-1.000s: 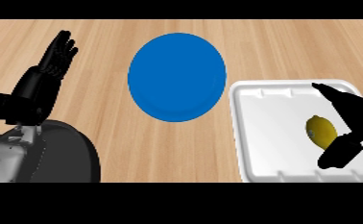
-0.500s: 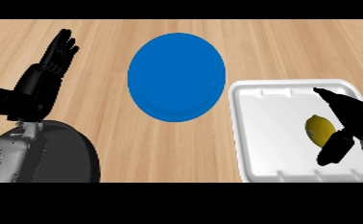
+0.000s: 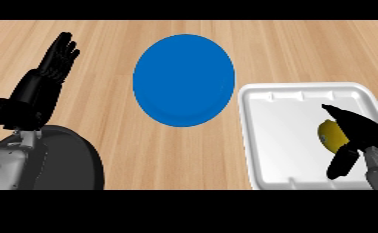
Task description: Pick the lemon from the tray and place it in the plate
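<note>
Closing in on the lemon (image 3: 331, 134), the right hand (image 3: 359, 133) now lies over its right side. A second ago most of the fruit showed, and now only its left part does. The fingers (image 3: 341, 118) reach across the lemon's far side and the thumb (image 3: 339, 164) hangs on its near side. The thumb is apart from the fruit, so the hand is spread around the lemon rather than pinching it.

The lemon itself has not shifted. It lies where it did, in the right half of the tray (image 3: 288, 127), which sits toward the bench's (image 3: 111, 122) right edge on the near side. The plate (image 3: 184, 79) has not moved either. It lies mid-bench, just beside the tray's far left corner, with nothing on it.

The left hand (image 3: 55, 64) rests near the bench's left edge, fingers straight and pointing up, and takes no part.

For the task, this looks like the end of the approach and the start of the grasp. The hand is placed, but the pick is not yet made. The thumb would probably have to come in against the fruit before any lift. A round lemon may roll away toward the tray's left wall if one side touches first. The carry to the plate after that is short, leftward and toward the far edge.
</note>
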Robot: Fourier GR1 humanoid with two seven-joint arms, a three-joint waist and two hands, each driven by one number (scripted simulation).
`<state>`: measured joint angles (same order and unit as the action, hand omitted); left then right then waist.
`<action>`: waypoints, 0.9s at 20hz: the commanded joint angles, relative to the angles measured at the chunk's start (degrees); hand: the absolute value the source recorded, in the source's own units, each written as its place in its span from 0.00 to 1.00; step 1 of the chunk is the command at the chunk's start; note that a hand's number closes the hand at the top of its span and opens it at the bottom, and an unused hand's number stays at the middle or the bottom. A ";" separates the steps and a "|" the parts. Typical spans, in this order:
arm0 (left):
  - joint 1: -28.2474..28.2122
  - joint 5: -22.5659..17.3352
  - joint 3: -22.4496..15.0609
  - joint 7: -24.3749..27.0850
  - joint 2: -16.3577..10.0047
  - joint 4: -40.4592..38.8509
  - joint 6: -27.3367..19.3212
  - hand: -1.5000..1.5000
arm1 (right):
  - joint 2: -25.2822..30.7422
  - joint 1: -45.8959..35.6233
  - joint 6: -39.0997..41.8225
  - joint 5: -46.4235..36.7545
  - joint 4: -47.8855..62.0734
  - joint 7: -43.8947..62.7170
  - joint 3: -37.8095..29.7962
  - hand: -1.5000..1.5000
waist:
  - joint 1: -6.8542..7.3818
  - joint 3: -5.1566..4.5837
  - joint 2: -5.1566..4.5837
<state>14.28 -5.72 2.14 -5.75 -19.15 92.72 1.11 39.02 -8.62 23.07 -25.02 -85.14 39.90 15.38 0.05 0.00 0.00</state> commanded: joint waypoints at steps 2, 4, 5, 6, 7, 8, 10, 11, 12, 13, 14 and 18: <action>-2.74 1.18 1.51 1.96 1.25 0.54 1.55 0.50 | -3.96 -1.57 1.83 -5.50 3.57 -0.90 -1.64 0.00 | 0.06 0.00 0.00; -0.55 -0.61 3.62 1.06 -0.55 -0.92 3.49 0.50 | -2.64 -1.05 0.17 -8.13 8.12 -5.35 -1.69 0.00 | 0.04 0.01 -0.04; 2.16 2.19 0.52 -1.95 2.24 -0.42 0.27 0.50 | -2.54 0.86 1.13 -8.65 5.27 -4.50 -1.12 0.00 | -0.20 0.01 0.00; -0.60 2.91 -0.24 -0.54 2.43 1.36 0.01 0.50 | -6.52 -1.01 -5.00 -8.74 6.25 -6.77 -1.02 1.00 | 0.06 0.03 -0.01; 3.26 2.02 0.45 -1.74 2.34 -1.31 -0.13 0.50 | -4.07 -1.90 -8.57 -9.80 10.88 -13.79 -2.61 1.00 | 0.01 0.07 -0.17; 1.34 1.03 1.10 -1.20 1.41 -0.41 1.40 0.50 | -6.17 -3.89 -8.57 -12.13 5.49 -8.38 -0.11 1.00 | 0.23 0.03 -0.05; 3.19 0.36 2.41 -2.19 0.47 -1.03 2.14 0.50 | -5.01 -2.67 -12.70 -15.77 7.34 -10.73 -1.06 1.00 | 0.02 0.03 -0.03; -0.98 -0.07 2.73 0.04 1.14 -0.06 2.50 0.50 | -4.19 -1.83 -12.82 -15.66 5.14 -11.91 -1.56 1.00 | 0.07 0.01 0.04; 0.57 0.15 3.17 -3.74 0.11 2.37 1.75 0.50 | -5.97 3.16 -15.43 -17.08 0.98 -5.77 -1.59 1.00 | -0.37 0.01 0.19; 0.18 2.93 0.20 -1.99 2.98 0.58 -0.40 0.50 | -6.41 6.36 -15.99 -17.41 -2.89 -0.17 -1.86 1.00 | -1.33 -0.03 0.32; 0.14 1.15 2.23 -2.64 1.04 1.48 0.97 0.50 | -8.16 9.02 -18.21 -17.83 -4.09 2.95 -2.37 1.00 | -1.55 -0.04 0.46; -1.29 1.50 3.63 -2.99 0.03 1.65 0.34 0.50 | -11.49 20.79 -24.62 -23.38 -13.48 14.42 -1.61 1.00 | -3.83 -0.14 1.07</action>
<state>13.88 -4.51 5.22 -7.94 -18.66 93.50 1.83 30.64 2.50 4.05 -43.54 -92.12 45.67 12.50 -2.39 -0.74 1.12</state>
